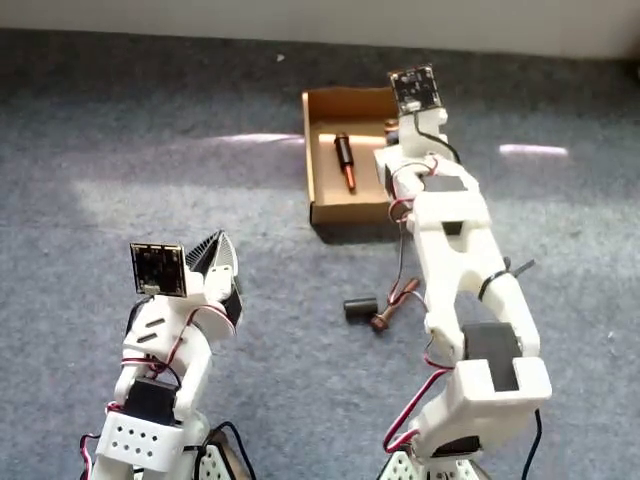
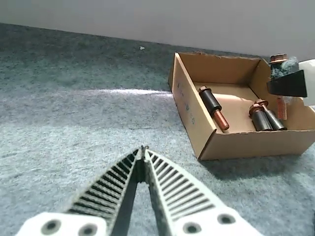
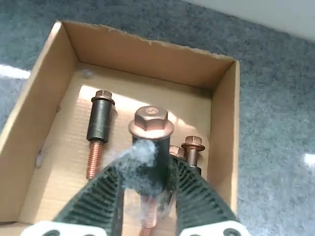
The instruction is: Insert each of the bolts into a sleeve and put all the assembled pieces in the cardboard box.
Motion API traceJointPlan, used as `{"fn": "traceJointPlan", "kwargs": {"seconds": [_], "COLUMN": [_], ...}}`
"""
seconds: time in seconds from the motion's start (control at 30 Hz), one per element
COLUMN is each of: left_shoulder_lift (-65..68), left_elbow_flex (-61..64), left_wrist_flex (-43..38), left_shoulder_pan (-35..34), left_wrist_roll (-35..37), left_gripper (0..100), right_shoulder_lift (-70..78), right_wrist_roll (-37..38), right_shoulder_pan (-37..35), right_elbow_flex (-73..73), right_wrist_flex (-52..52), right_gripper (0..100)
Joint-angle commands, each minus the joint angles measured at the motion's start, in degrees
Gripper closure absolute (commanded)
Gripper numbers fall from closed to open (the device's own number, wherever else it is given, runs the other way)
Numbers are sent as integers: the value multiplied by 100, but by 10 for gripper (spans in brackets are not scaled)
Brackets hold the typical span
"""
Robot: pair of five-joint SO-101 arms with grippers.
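The cardboard box (image 1: pixel 309 160) sits open on the grey carpet. My right gripper (image 3: pixel 147 169) hangs over its inside, shut on an assembled piece (image 3: pixel 151 129), a copper bolt in a dark sleeve held head up. One assembled piece (image 3: pixel 98 124) lies flat in the box (image 3: pixel 147 56), and two more (image 3: pixel 190 147) lie near the wall beside the gripper. A loose sleeve (image 1: pixel 360 308) and a loose bolt (image 1: pixel 384 318) rest on the carpet in front of the box. My left gripper (image 2: pixel 142 151) is shut and holds nothing, low over the carpet, well short of the box (image 2: pixel 189 110).
The right arm (image 1: pixel 455 250) stretches over the carpet beside the loose sleeve and bolt, its cables hanging close to them. The left arm (image 1: pixel 170 330) stands at the near left. Bare carpet lies between the left gripper (image 1: pixel 222 240) and the box.
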Motion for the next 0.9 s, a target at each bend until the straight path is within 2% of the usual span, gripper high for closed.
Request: {"fn": "traceJointPlan", "kwargs": {"seconds": [0.0,0.23,0.4,0.57,0.87], "left_shoulder_lift": [-22,-22,-22,-22,-22], "left_elbow_flex": [171,171,171,171,171], "left_wrist_flex": [26,9,9,9,9], "left_shoulder_pan": [-101,-101,-101,-101,-101], "left_wrist_roll": [-62,-62,-62,-62,-62], "left_gripper": [993,993,993,993,993], "right_shoulder_lift": [145,356,347,321,303], "right_wrist_roll": [26,26,26,26,26], "right_shoulder_pan": [57,57,57,57,-40], "right_elbow_flex": [-418,-409,-409,-391,-752], "right_wrist_flex": [-224,-215,-207,-198,699], "right_gripper": [992,990,929,923,921]}}
